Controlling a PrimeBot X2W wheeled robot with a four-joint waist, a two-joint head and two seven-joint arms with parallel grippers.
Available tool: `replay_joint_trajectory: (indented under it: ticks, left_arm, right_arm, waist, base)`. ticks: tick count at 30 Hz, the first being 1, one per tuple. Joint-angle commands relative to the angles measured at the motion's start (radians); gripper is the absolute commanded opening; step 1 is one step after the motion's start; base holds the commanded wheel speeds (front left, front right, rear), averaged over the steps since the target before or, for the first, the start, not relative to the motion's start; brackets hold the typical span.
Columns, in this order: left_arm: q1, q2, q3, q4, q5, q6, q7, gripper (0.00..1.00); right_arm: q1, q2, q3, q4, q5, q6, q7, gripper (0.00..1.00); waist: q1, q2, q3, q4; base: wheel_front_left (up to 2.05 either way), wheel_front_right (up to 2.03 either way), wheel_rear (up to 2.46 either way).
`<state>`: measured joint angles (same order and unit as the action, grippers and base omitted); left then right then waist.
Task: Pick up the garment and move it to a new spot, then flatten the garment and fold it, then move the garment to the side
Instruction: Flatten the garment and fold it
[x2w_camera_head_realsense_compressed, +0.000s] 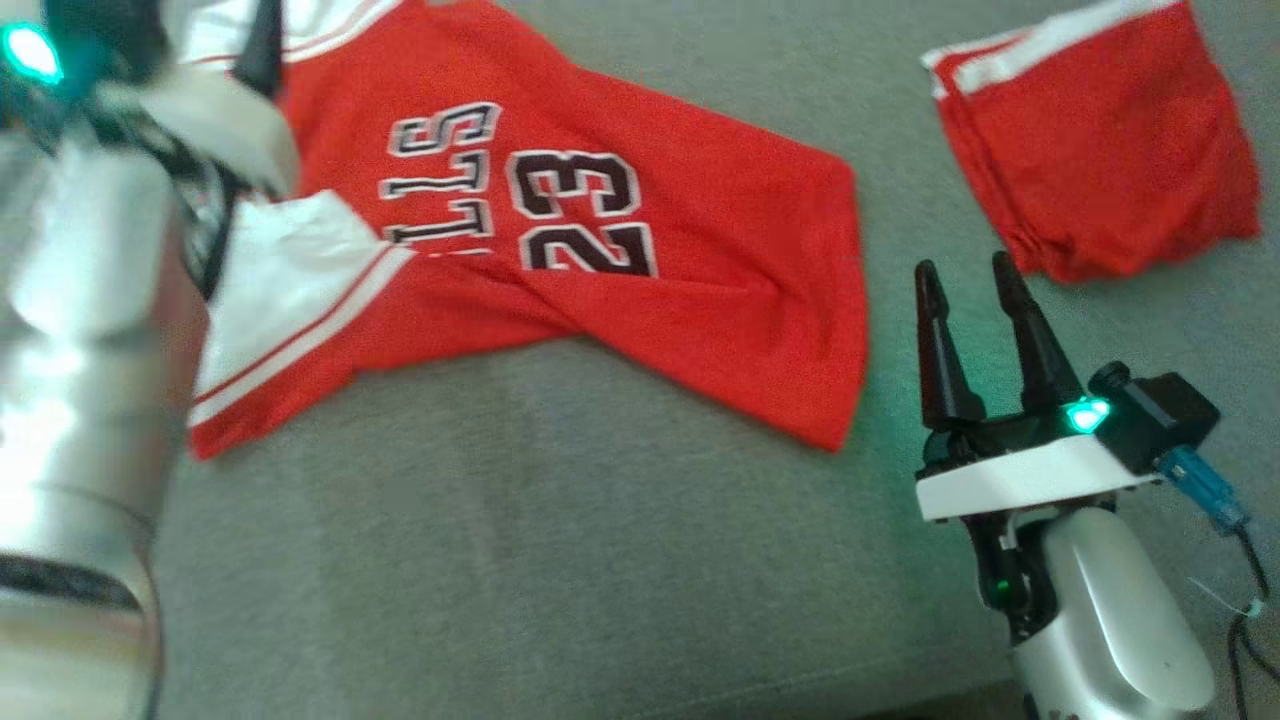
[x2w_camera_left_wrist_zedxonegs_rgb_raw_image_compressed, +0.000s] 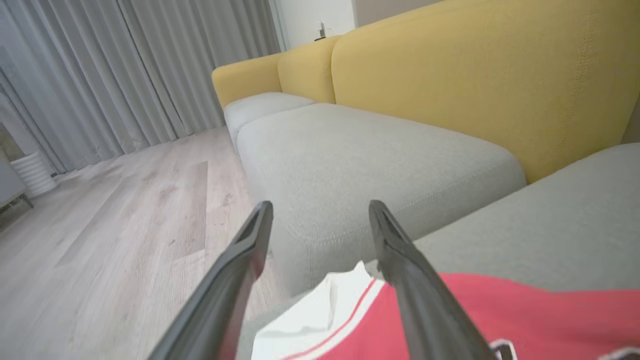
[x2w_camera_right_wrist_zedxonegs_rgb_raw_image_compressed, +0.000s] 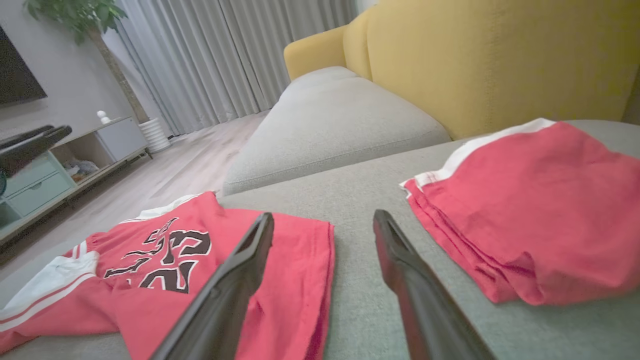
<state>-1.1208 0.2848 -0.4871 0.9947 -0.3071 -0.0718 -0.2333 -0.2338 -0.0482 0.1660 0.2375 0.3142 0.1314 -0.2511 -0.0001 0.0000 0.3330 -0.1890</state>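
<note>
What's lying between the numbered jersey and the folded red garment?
Bare grey cushion separates the jersey and the folded red garment, clearest in the right wrist view.

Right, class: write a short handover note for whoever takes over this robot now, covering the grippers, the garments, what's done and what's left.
Left gripper: open, empty, over one end of the red jersey.
Right gripper: open, empty, over the grey cushion beside the jersey's hem.
Done: the red jersey lies spread on the cushion, creased and not yet folded. A second red garment lies folded to its right.
Left: flatten, fold, move aside.
</note>
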Motion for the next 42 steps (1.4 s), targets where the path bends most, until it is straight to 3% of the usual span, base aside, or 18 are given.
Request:
replay_joint_trajectory:
  ticks: [1,6,11,16,20,29,35,42]
  left_arm:
    - [0.011,0.035,0.022,-0.032,-0.011,-0.001,-0.014,1.0]
    - [0.203,-0.005,0.043,-0.172,-0.035,0.025,-0.028,1.0]
    - [0.47,-0.031,0.091,-0.413,-0.031,0.097,-0.028,1.0]
    - [0.738,-0.071,0.149,-0.611,-0.035,0.162,-0.028,1.0]
    - [0.851,-0.084,0.171,-0.686,-0.017,0.176,-0.028,1.0]
    - [0.788,-0.028,0.163,-0.631,0.03,0.136,-0.005,1.0]
    - [0.621,0.016,0.155,-0.483,0.038,0.087,0.086,1.0]
    - [0.466,0.037,0.143,-0.316,0.051,0.048,0.108,1.0]
  right_arm:
    - [0.0,-0.002,0.011,-0.026,-0.013,-0.001,-0.011,1.0]
    - [0.023,-0.002,-0.033,-0.012,-0.049,-0.001,-0.011,1.0]
    - [0.055,-0.002,-0.071,-0.002,-0.069,-0.001,-0.011,1.0]
    - [0.081,-0.002,-0.075,0.011,-0.074,-0.001,-0.011,1.0]
    - [0.099,-0.002,-0.071,0.018,-0.071,-0.001,-0.011,1.0]
    - [0.081,-0.002,-0.045,0.014,-0.077,-0.001,-0.011,1.0]
    - [0.058,-0.002,-0.043,0.0,-0.088,-0.001,-0.011,1.0]
    - [0.04,-0.002,-0.041,-0.007,-0.093,-0.001,-0.011,1.0]
  waist:
    - [0.0001,0.0,-0.056,0.066]
    - [0.0001,0.0,-0.123,0.168]
    - [0.0001,0.0,-0.17,0.25]
    - [0.0001,0.0,-0.195,0.28]
    - [0.0001,0.0,-0.203,0.283]
    - [0.0001,0.0,-0.138,0.228]
    - [0.0001,0.0,-0.046,0.181]
    - [0.0001,0.0,0.015,0.143]
  base:
    - [0.0,0.0,0.0]
    - [0.0,0.0,0.0]
    - [0.0,0.0,0.0]
    - [0.0,0.0,0.0]
    - [0.0,0.0,0.0]
    - [0.0,0.0,0.0]
    - [0.0,0.0,0.0]
    - [0.0,0.0,0.0]
